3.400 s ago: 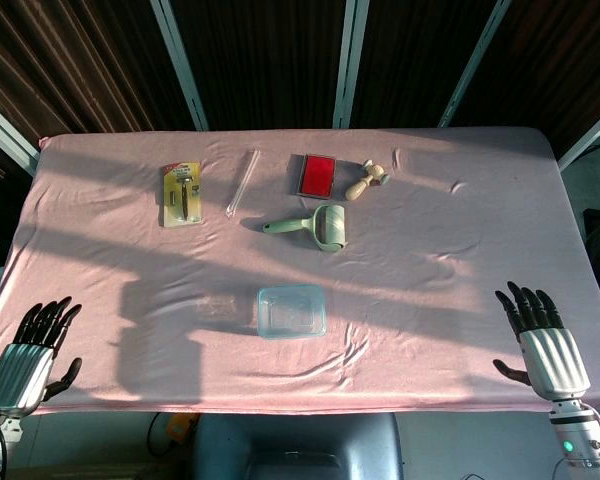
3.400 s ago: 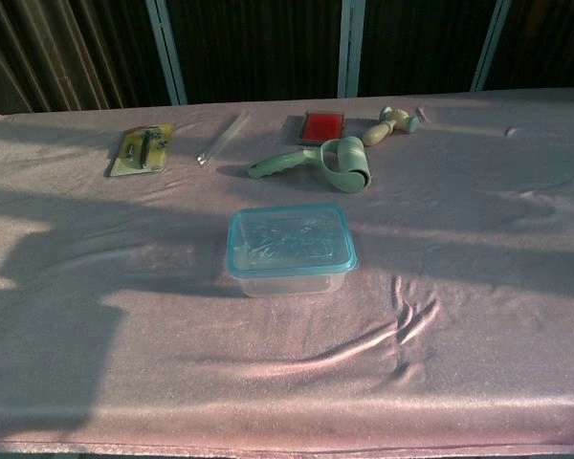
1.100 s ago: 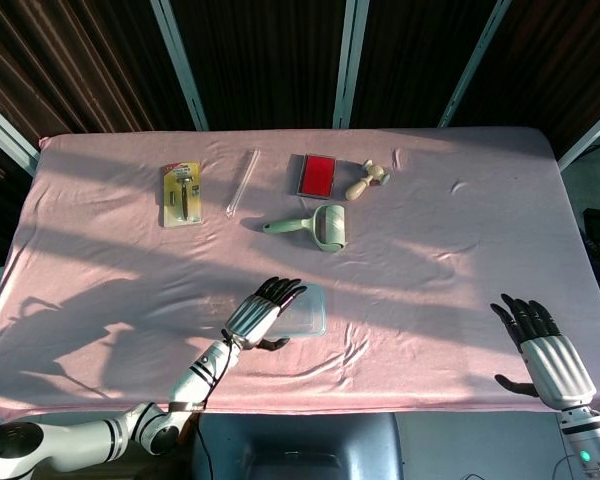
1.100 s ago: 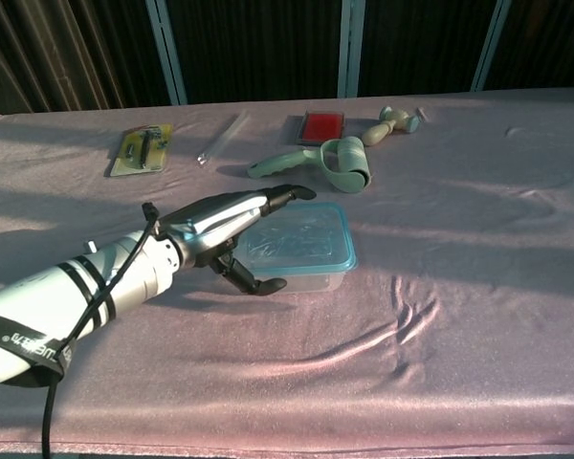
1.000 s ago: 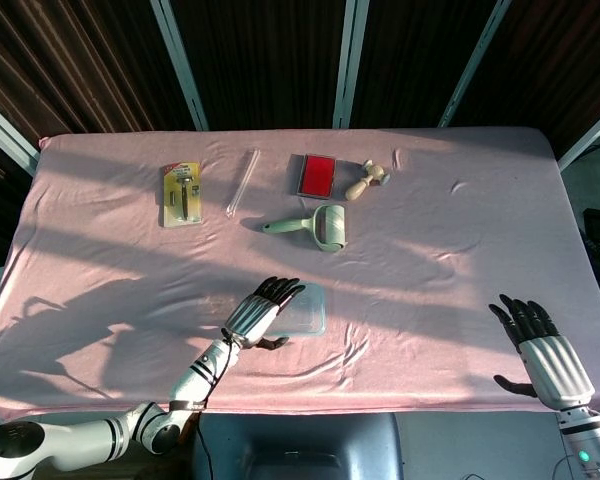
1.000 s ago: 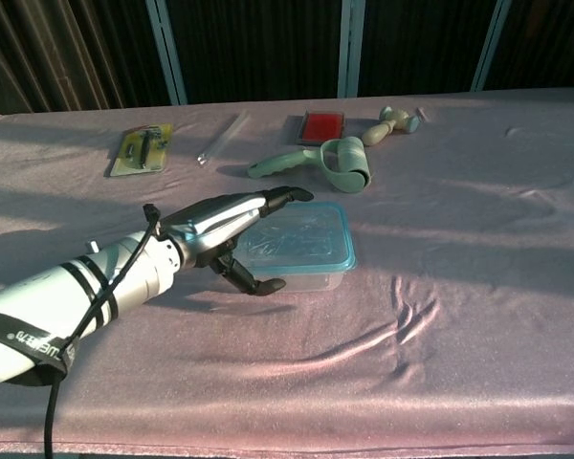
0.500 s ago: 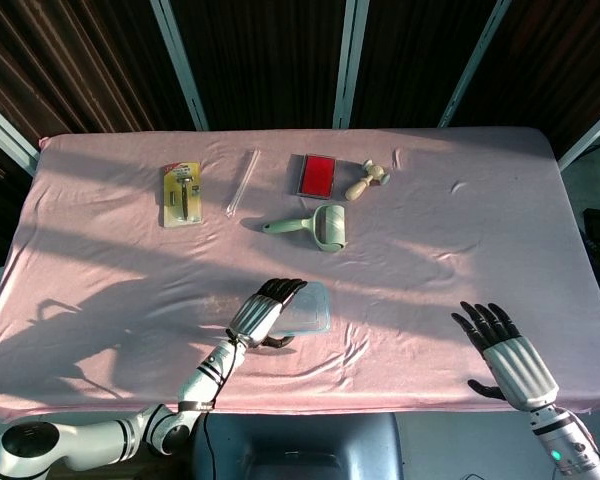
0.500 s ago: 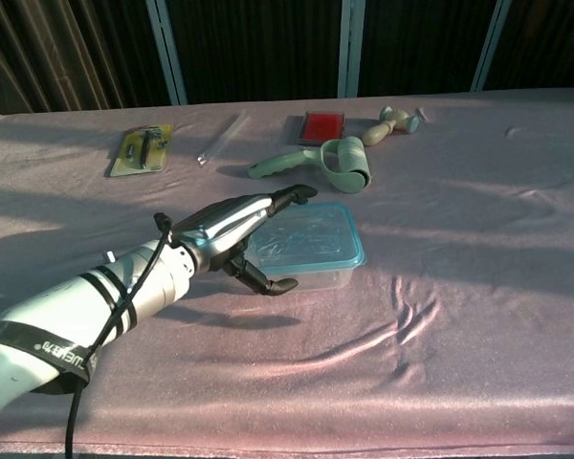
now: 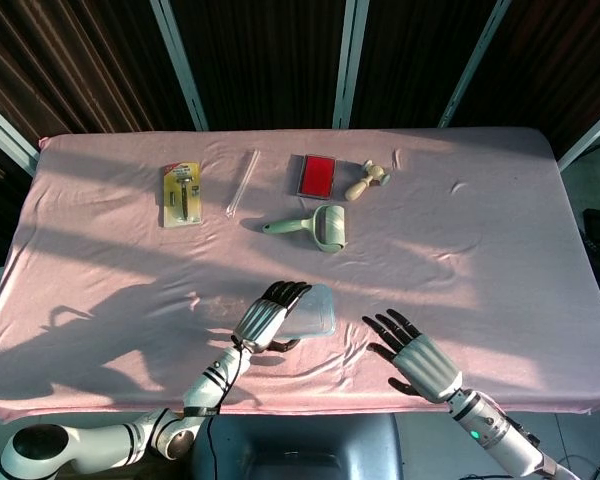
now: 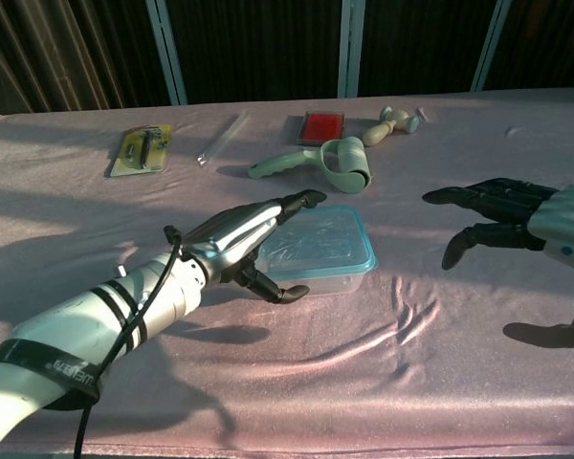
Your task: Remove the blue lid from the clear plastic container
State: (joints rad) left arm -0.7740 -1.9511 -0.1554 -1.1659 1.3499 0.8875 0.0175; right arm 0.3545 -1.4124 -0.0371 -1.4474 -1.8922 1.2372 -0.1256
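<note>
The clear plastic container (image 10: 318, 273) stands in the near middle of the pink cloth with its blue lid (image 10: 325, 239) on top; in the head view its right part (image 9: 320, 310) shows past my left hand. My left hand (image 10: 241, 239) (image 9: 267, 316) lies against the container's left side, fingers stretched over the lid's left edge and the thumb (image 10: 277, 290) by the front wall. My right hand (image 10: 507, 212) (image 9: 413, 355) hovers to the right of the container, apart from it, fingers spread and holding nothing.
Further back lie a green lint roller (image 9: 315, 225), a red flat box (image 9: 316, 175), a small wooden roller (image 9: 366, 180), a clear tube (image 9: 243, 182) and a carded razor (image 9: 182, 193). Cloth wrinkles (image 10: 411, 306) run just right of the container.
My right hand has swung in from the table's right edge toward the container. My left hand has crept right, and the container has slid a little right with it.
</note>
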